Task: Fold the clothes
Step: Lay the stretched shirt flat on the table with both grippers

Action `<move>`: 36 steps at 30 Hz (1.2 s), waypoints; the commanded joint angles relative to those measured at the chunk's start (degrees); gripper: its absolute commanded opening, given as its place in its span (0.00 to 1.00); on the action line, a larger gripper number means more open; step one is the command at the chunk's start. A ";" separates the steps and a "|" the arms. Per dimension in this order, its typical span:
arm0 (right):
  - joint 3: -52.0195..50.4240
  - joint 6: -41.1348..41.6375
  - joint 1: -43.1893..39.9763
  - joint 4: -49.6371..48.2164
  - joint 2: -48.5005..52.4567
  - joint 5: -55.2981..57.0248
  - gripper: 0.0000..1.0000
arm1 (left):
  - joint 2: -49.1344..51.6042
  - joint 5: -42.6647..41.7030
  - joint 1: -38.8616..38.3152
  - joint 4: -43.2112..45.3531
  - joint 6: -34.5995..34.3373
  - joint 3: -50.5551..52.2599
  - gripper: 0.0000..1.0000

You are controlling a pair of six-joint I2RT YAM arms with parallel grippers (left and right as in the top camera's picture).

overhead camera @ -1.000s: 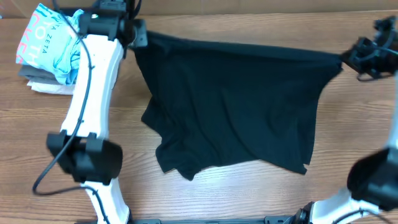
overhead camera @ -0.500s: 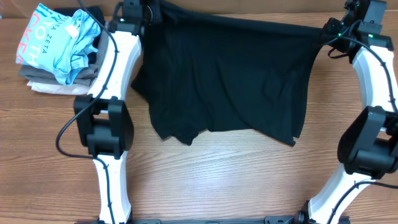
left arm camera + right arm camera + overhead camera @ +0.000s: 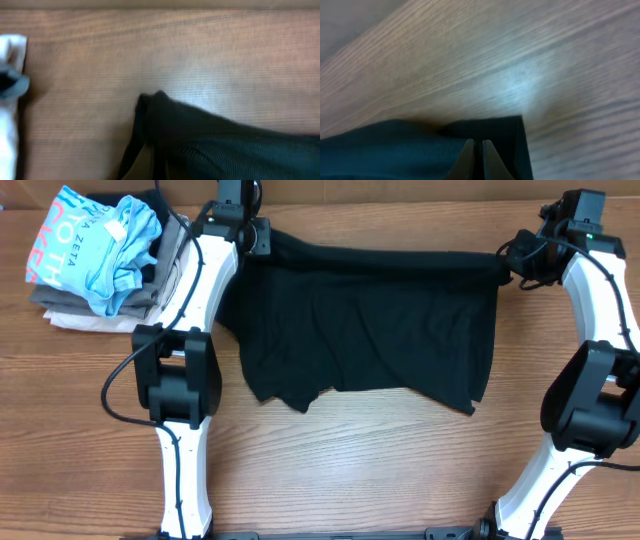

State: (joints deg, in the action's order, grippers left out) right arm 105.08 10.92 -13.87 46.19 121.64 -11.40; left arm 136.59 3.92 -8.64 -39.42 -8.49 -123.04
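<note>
The black garment [image 3: 365,320] hangs stretched between my two grippers across the far half of the table, its lower edge lying crumpled on the wood. My left gripper [image 3: 262,240] is shut on its far left corner, and the black cloth [image 3: 210,145] fills the lower part of the left wrist view. My right gripper [image 3: 508,264] is shut on the far right corner; in the right wrist view the closed fingertips [image 3: 479,152] pinch the black cloth [image 3: 395,150]. No logo or tag shows.
A pile of folded clothes, with a light blue shirt [image 3: 95,245] with pink lettering on top of grey and beige ones, sits at the far left corner. Bare wooden table [image 3: 350,470] lies in front of the garment.
Both grippers have moved inward toward each other and lowered the garment's top edge. The cloth's lower edge has slid away from me.
</note>
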 commanded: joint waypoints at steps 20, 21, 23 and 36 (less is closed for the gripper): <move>-5.90 -0.39 -0.52 15.04 -0.66 0.46 0.04 | -5.22 -0.31 0.66 -23.54 3.82 8.15 0.04; -6.60 -0.39 -0.52 14.64 -0.66 0.44 0.04 | -5.22 -0.28 0.74 -23.54 3.85 8.61 0.04; -7.78 -0.39 -0.52 14.05 -0.66 0.46 0.05 | -5.22 0.52 0.87 -23.58 3.82 9.60 0.04; -7.52 -0.15 -0.63 17.16 -1.03 -1.60 0.44 | -5.25 0.87 0.87 -28.00 4.68 9.60 0.44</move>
State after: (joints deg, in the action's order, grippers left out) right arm 96.51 10.57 -13.91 62.61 121.64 -11.84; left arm 130.56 4.93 -8.47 -65.47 -4.95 -112.25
